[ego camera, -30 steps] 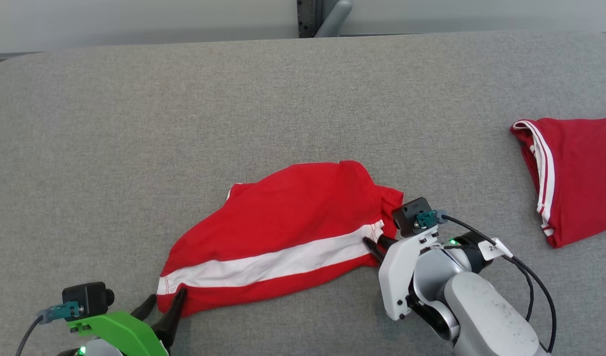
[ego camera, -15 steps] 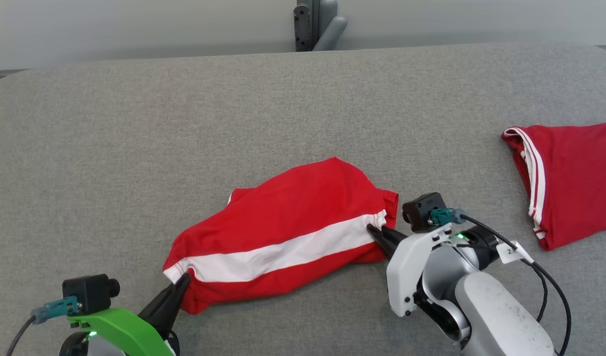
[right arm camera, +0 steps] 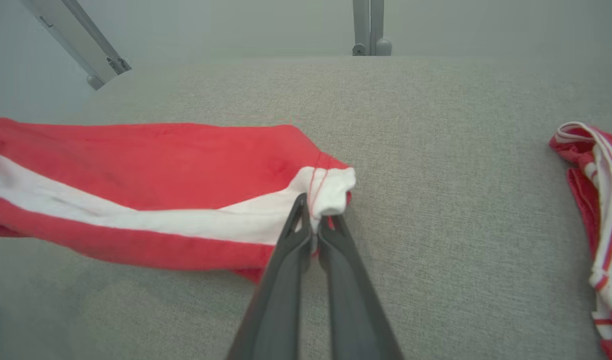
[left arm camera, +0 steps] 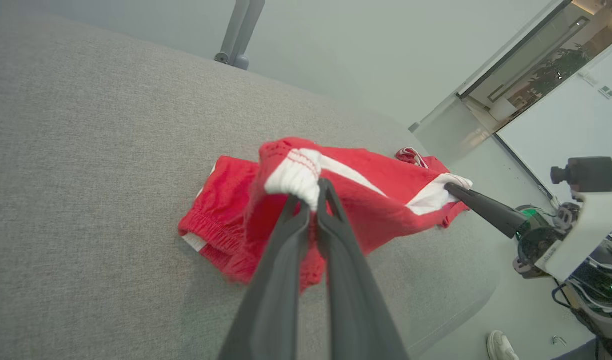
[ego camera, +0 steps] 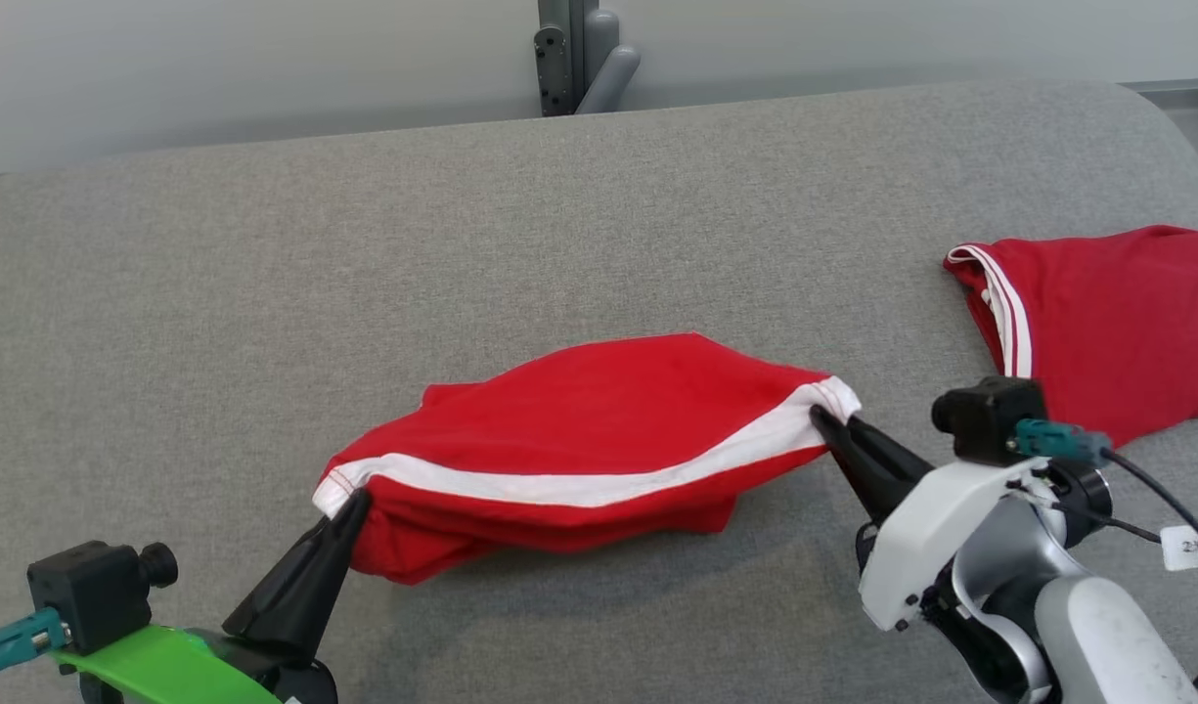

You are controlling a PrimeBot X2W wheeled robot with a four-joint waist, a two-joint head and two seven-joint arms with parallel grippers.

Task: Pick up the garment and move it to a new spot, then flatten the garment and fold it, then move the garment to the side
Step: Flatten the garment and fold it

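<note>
Grey table (ego camera: 266, 293) is seen under the red shorts (ego camera: 599, 420), which are partly lifted near its middle. Both ends of the white stripe (ego camera: 579, 484) are pinched tight by the left fingers (ego camera: 310, 572) and right fingers (ego camera: 863, 455), likely so the shorts can be carried stretched out.

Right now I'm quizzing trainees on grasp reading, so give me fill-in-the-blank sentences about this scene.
1. The left gripper pinches the held garment by its ____ stripe.
2. Counting the right gripper at the stripe's far end, the number of grippers holding it is ____.
3. The other red garment lies on the robot's ____ side.
Missing: white; two; right.
</note>
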